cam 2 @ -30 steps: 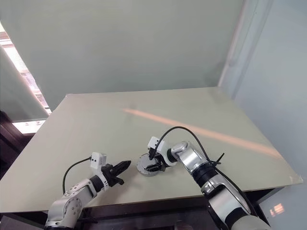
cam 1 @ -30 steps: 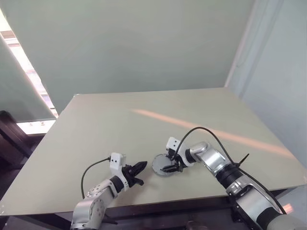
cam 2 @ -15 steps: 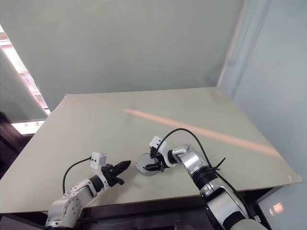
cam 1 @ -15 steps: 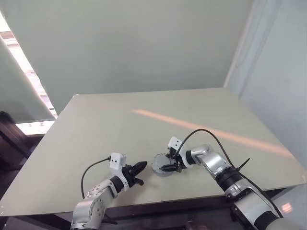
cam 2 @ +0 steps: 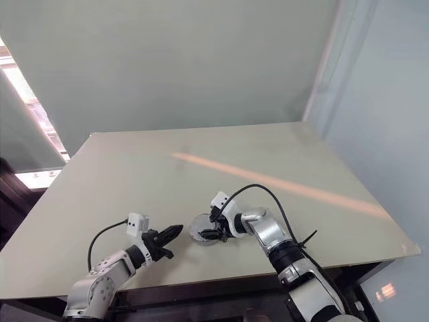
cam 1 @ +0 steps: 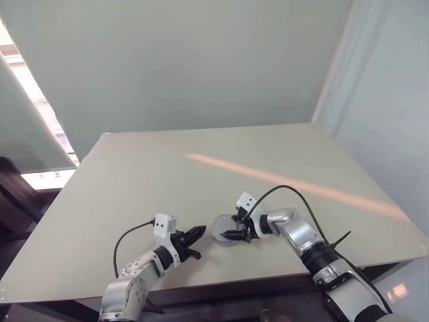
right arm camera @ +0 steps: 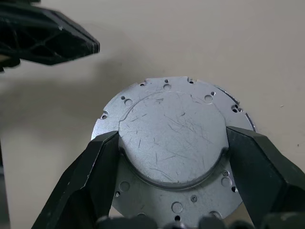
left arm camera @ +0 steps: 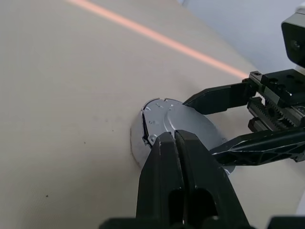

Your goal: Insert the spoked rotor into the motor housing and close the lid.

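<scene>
- Working near the front edge of the table [cam 1: 134, 168], roughly midway between its left and right edges, the robot is handling the motor housing [right arm camera: 167, 95], which is lying flat on the surface and showing a scratched silvery face with small holes round its flange.
- Straddling that raised round centre, the right gripper [right arm camera: 172, 137] is reaching in from the right side, and its two black fingers [right arm camera: 81, 181] are sitting against opposite sides of the step — so it is grasping the motor housing, as far as the wrist view shows.
- Waiting just beside the housing on its left, the left gripper [cam 1: 198, 233] is clenched on nothing and pointing at the rim, apart from it.
- Judging the step: the right arm seems to be taking hold of the housing to seat or turn it; whether the face on top is a cover or the cup's own base I cannot tell.
- Doing it well is probably calling for an even squeeze across the full width of the raised centre, because the step being gripped is shallow and smooth metal is likely to be slipping out if one finger is biting higher than the other.
- Lifting, if that is coming, is best done straight up and level — a tilt is risking the flange catching on the table.
- Holding the left claw clear is sensible, since its tips are close enough to be nudging the rim.
</scene>
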Controlling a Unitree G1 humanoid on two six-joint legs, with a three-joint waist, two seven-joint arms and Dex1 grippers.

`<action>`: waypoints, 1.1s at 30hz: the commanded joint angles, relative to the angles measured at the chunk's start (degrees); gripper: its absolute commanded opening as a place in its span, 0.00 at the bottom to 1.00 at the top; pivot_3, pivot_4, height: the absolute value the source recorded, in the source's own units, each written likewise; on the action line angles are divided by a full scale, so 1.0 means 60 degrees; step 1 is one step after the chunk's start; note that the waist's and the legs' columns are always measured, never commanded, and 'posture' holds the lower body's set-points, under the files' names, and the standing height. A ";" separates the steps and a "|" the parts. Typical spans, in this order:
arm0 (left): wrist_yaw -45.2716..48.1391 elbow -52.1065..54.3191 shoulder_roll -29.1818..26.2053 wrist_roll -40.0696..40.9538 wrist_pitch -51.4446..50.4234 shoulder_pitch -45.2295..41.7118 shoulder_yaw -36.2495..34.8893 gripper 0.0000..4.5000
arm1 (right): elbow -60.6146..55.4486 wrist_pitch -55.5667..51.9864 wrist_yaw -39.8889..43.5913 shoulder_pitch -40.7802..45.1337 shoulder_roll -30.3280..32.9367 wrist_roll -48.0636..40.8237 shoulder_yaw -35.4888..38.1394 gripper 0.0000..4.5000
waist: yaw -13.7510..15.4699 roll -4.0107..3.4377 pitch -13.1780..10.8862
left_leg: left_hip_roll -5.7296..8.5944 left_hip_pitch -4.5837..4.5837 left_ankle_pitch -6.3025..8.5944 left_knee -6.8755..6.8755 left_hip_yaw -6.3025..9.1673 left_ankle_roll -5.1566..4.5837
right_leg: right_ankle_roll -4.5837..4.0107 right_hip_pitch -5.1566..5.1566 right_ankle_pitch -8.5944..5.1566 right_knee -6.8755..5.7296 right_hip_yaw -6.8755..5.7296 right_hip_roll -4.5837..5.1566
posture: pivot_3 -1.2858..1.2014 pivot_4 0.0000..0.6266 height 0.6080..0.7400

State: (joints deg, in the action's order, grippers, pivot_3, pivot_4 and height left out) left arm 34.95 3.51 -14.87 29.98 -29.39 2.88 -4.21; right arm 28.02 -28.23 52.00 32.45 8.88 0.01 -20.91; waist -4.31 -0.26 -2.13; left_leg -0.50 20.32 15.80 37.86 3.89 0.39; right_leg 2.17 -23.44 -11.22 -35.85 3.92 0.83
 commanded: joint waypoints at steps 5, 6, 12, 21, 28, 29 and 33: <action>0.0028 0.0077 -0.0028 -0.0030 0.0091 -0.0223 0.0008 0.00 | -0.0002 -0.0079 -0.0098 -0.0162 -0.0097 -0.0304 0.0310 0.72 | 0.0000 0.0000 -0.0001 | 0.0000 0.0011 0.0000 -0.0002 0.0000 0.0000 | 0.0000 -0.0007 0.0000 0.0002 -0.0001 0.0000 | 0.52 0.00 1.00; 0.0026 0.0074 -0.0023 -0.0030 0.0095 -0.0233 0.0008 0.00 | -0.0001 -0.0072 -0.0121 -0.0167 -0.0107 -0.0271 0.0276 0.72 | 0.0000 0.0000 -0.0001 | 0.0000 0.0011 0.0000 0.0000 0.0000 0.0000 | 0.0000 -0.0007 0.0000 0.0002 -0.0001 0.0000 | 0.52 0.00 1.00; 0.0028 0.0023 -0.0023 -0.0042 0.0123 -0.0285 -0.0002 0.00 | -0.0005 -0.0175 -0.0498 -0.0153 -0.0145 0.0255 -0.0192 0.72 | -0.0002 0.0000 -0.0001 | 0.0000 0.0007 0.0000 0.0001 0.0000 0.0000 | 0.0000 -0.0005 0.0000 0.0000 -0.0001 0.0000 | 0.52 0.00 1.00; 0.0000 0.0099 -0.0018 -0.0023 0.0153 -0.0182 -0.0053 0.00 | 0.0032 -0.0638 -0.0956 -0.0150 -0.0145 0.1041 -0.1079 0.72 | -0.0094 0.0002 0.0002 | -0.0004 -0.0035 -0.0001 0.0003 -0.0005 0.0001 | -0.0001 0.0019 0.0000 -0.0007 0.0002 -0.0001 | 0.52 0.00 1.00; -0.0018 0.0179 -0.0020 -0.0001 0.0200 -0.0030 -0.0101 0.00 | -0.0056 -0.1095 -0.0954 -0.0044 -0.0008 0.1295 -0.1537 0.72 | -0.0202 0.0002 0.0003 | -0.0006 -0.0064 0.0000 0.0001 -0.0005 0.0002 | -0.0001 0.0031 -0.0001 -0.0007 0.0003 0.0000 | 0.52 0.00 1.00; -0.0022 0.0154 -0.0024 -0.0001 0.0213 -0.0047 -0.0118 0.00 | -0.0057 -0.1139 -0.0927 -0.0017 0.0010 0.1315 -0.1595 0.72 | -0.0202 0.0002 0.0003 | -0.0006 -0.0065 0.0000 0.0000 -0.0005 0.0002 | -0.0001 0.0031 -0.0001 -0.0007 0.0003 0.0001 | 0.52 0.00 1.00; -0.0063 0.0082 -0.0026 -0.0006 0.0280 -0.0115 -0.0181 0.00 | -0.0056 -0.1305 -0.0949 0.0045 0.0019 0.1343 -0.1708 0.72 | -0.0203 0.0001 0.0004 | -0.0006 -0.0066 0.0001 -0.0003 -0.0005 0.0002 | -0.0001 0.0029 -0.0001 -0.0007 0.0003 0.0000 | 0.52 0.00 1.00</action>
State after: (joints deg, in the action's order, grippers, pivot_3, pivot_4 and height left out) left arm 34.60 2.95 -14.86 29.94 -28.93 3.39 -4.40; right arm 24.44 -32.51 46.37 33.96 7.90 5.16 -28.04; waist -5.52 -0.25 -2.11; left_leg -0.53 19.93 15.81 37.83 3.87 0.40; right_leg 2.16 -23.27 -11.22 -35.89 3.93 0.83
